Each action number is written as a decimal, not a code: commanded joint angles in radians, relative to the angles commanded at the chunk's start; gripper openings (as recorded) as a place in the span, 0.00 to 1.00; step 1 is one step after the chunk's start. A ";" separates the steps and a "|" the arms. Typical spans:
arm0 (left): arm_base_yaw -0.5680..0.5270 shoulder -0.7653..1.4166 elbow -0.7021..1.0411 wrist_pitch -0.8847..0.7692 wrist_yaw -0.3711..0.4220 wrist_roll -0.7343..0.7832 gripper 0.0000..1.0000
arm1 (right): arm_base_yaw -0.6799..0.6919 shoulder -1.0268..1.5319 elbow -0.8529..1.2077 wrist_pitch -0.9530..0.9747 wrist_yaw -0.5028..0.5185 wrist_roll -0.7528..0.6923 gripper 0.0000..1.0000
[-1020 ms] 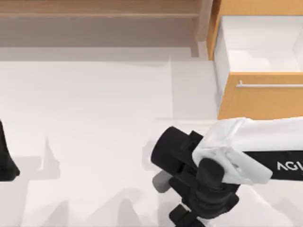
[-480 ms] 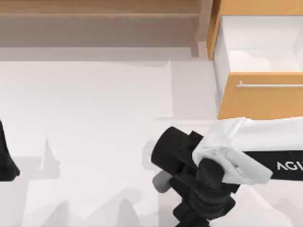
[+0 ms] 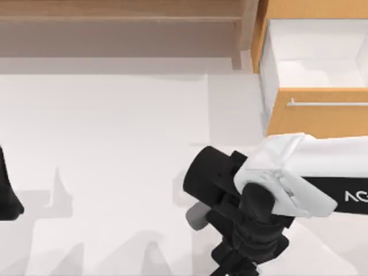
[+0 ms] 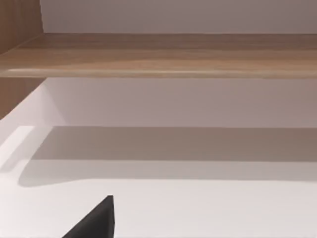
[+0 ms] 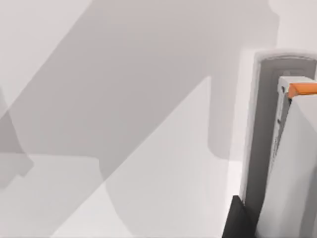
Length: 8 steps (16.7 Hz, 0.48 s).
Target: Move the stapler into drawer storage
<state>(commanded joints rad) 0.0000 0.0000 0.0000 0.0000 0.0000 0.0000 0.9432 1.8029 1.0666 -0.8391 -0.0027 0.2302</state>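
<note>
The right end effector (image 3: 238,265) near the desk's front edge has lifted a little. Its grip, I cannot tell. The stapler (image 5: 277,163) sits beside it; the drawer (image 3: 316,109) waits open.

Right arm (image 3: 322,178) reaches in from the right edge across the lower table, white forearm level, black wrist bent down. Right gripper (image 3: 233,267) points toward the bottom edge, below the wrist; one dark finger (image 5: 237,218) visible in right wrist view. Left arm (image 3: 7,192) parked at left edge.
</note>
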 joint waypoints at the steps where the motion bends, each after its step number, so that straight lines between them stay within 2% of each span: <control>1: 0.000 0.000 0.000 0.000 0.000 0.000 1.00 | 0.000 -0.010 0.010 -0.020 0.000 0.000 0.00; 8: 0.000 0.000 0.000 0.000 0.000 0.000 1.00 | -0.011 -0.021 0.031 -0.041 0.005 -0.002 0.00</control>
<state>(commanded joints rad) 0.0000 0.0000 0.0000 0.0000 0.0000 0.0000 0.9317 1.7818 1.0973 -0.8804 0.0018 0.2283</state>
